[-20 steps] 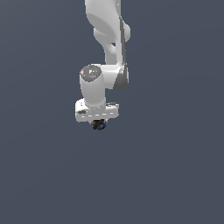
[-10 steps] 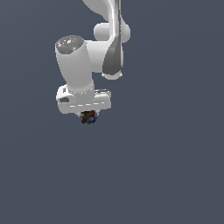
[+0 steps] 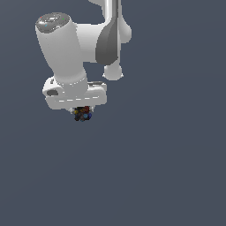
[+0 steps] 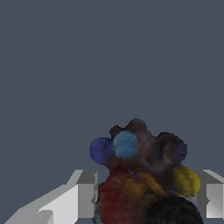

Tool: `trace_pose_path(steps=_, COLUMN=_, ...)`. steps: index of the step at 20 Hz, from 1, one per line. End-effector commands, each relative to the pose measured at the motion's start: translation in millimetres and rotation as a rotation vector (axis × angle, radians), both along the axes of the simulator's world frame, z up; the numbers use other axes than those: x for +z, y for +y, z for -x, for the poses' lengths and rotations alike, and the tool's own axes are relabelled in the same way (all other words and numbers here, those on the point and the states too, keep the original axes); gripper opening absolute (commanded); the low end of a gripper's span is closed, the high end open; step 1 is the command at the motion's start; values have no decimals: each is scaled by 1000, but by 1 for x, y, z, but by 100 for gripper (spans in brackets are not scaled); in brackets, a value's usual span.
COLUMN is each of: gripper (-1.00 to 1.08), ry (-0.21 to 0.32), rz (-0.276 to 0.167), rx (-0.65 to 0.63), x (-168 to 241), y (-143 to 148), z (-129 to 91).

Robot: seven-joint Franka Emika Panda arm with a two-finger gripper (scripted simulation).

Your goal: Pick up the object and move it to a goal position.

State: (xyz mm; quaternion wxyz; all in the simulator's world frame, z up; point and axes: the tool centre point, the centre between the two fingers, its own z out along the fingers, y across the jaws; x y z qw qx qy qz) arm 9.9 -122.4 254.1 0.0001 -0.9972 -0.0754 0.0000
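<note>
White, smooth and glossy, the arm (image 3: 66, 48) fills the upper part of the exterior view: a fat rounded cylinder with a grey cap, a darker grey band at the joint behind it, and a flat, blocky body below. Its top is cut off by the frame edge. Under that block hangs the claw (image 3: 82, 111), almost wholly hidden from this side by its own housing.

Tucked beneath the housing sits the object (image 3: 82, 114), a small dark knobbly lump flecked with red, blue and yellow-orange, held in mid-air against the plain slate-grey backdrop.

From the wrist view the object (image 4: 142, 175) looks large and blurry: a cluster of rounded bumps, two blue ones, a yellow one, a mottled red bulge and a black rough mass cut off at the picture's edge. Pale angular fingers (image 4: 83, 194) flank it on both sides and press against it, so the claw (image 4: 144, 197) pinches the lump between them. Their tips are in view on either side of the lump.
</note>
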Motion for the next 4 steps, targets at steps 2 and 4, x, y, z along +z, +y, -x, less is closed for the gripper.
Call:
trace_pose_path(steps=2, gripper=-100, ry=0, rz=0, rx=1, x=6, y=-2, z=-2)
trace_pose_path(steps=4, gripper=-100, ry=0, rz=0, rx=1, x=6, y=-2, z=-3)
